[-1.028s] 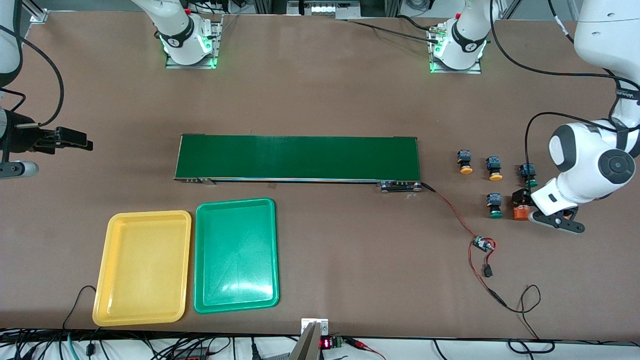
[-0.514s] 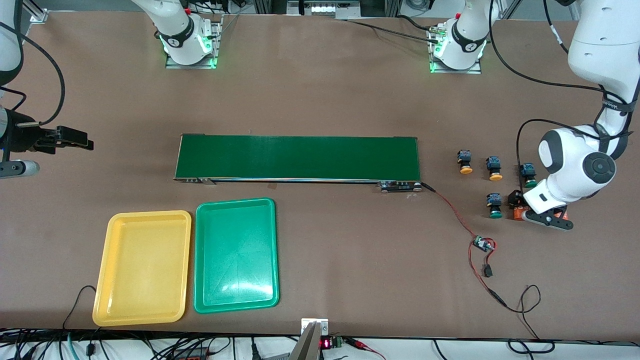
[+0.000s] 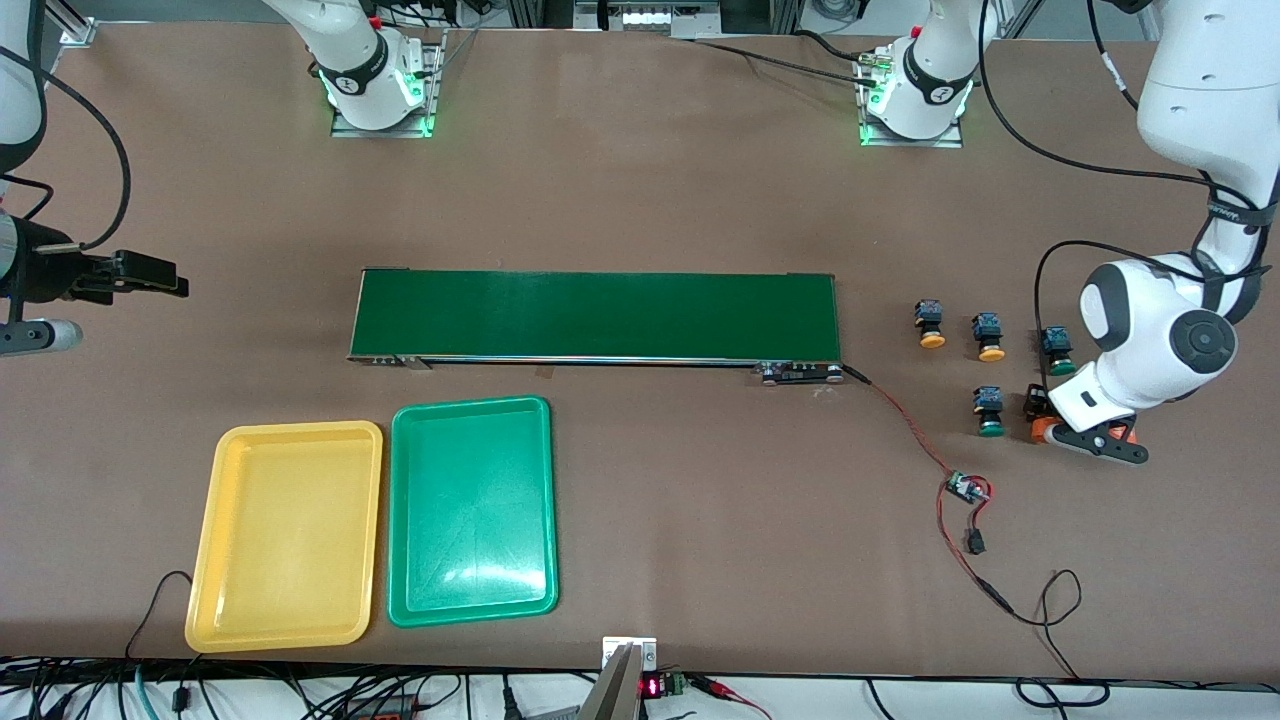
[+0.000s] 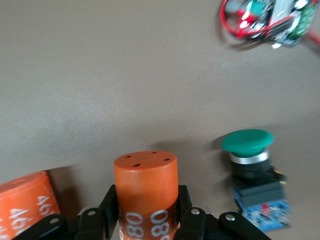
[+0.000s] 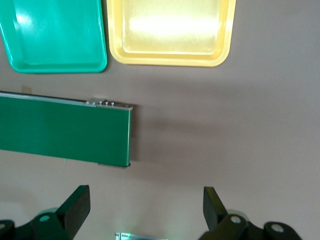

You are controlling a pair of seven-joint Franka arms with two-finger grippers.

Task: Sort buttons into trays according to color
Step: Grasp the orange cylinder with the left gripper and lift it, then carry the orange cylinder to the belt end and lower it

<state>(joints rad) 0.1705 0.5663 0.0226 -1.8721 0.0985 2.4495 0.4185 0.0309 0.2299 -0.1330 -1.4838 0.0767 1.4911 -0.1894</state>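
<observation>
- The left gripper (image 4: 146, 220) has its fingers closed on an orange cylinder (image 4: 145, 186), beside a green button (image 4: 251, 170).
- The right gripper (image 5: 145, 207) hangs wide open, holding nothing.

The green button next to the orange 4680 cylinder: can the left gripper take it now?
Probably not at once. The left gripper is shut on the orange 4680 cylinder, so its fingers are occupied. The green button stands right beside it with nothing over it.
</observation>
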